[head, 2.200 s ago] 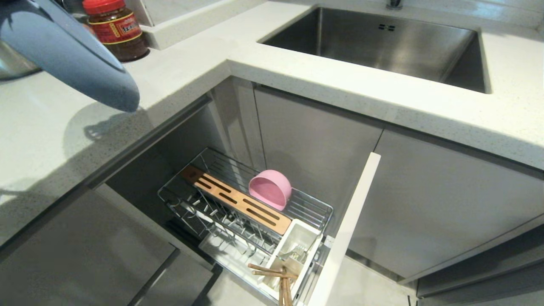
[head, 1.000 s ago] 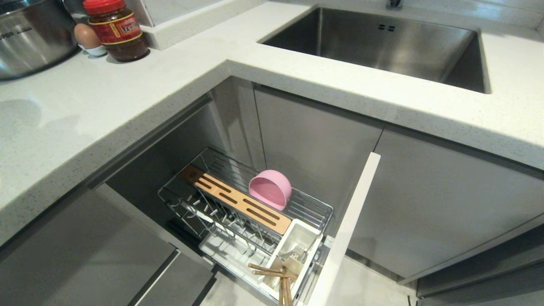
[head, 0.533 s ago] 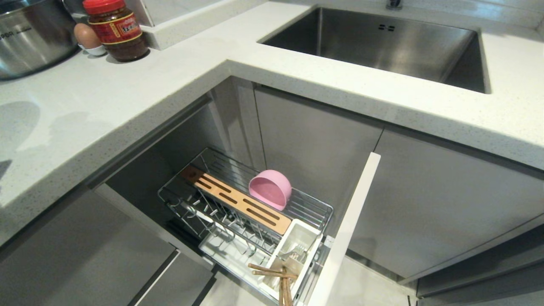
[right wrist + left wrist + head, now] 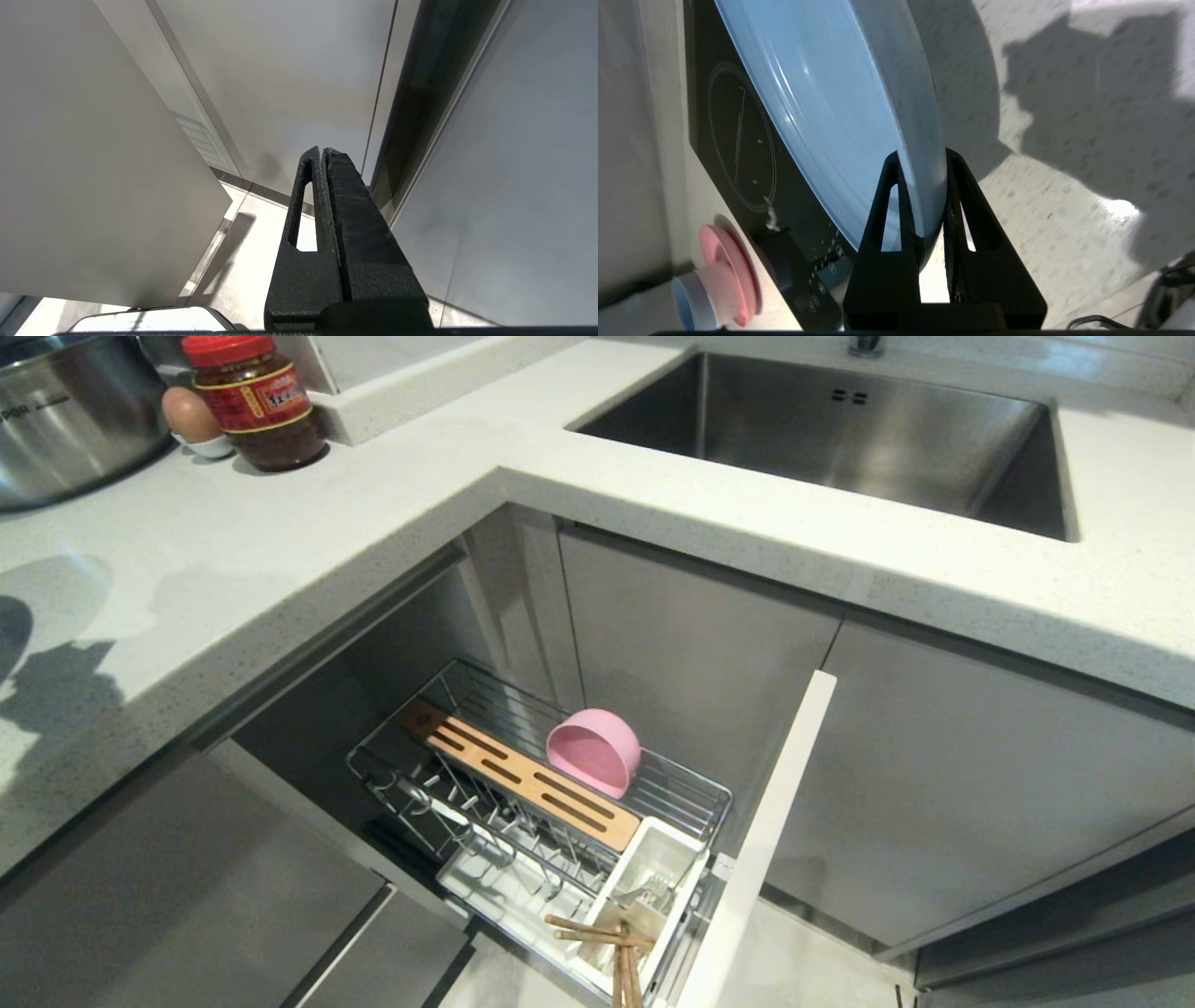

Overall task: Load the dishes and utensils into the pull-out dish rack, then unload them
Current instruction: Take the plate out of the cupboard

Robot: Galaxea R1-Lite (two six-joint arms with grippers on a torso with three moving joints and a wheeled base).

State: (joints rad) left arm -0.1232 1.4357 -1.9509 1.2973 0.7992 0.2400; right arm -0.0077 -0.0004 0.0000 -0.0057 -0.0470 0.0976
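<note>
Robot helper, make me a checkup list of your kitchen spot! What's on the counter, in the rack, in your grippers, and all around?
Surface: white speckled countertop.
Job's things: pink bowl on edge in pull-out dish rack; chopsticks and fork in white utensil cup; blue plate in left gripper.
Clutter: steel pot, egg, red-lidded jar.
Grippers: left gripper clamps plate rim above countertop; right gripper shut, empty, beside cabinet panels.
Cables: one near left wrist.
Surroundings: steel sink, grey cabinets.

Partial lettering "PPR" on steel pot [image 4: 65, 420]; jar [image 4: 254, 399] label illegible.
</note>
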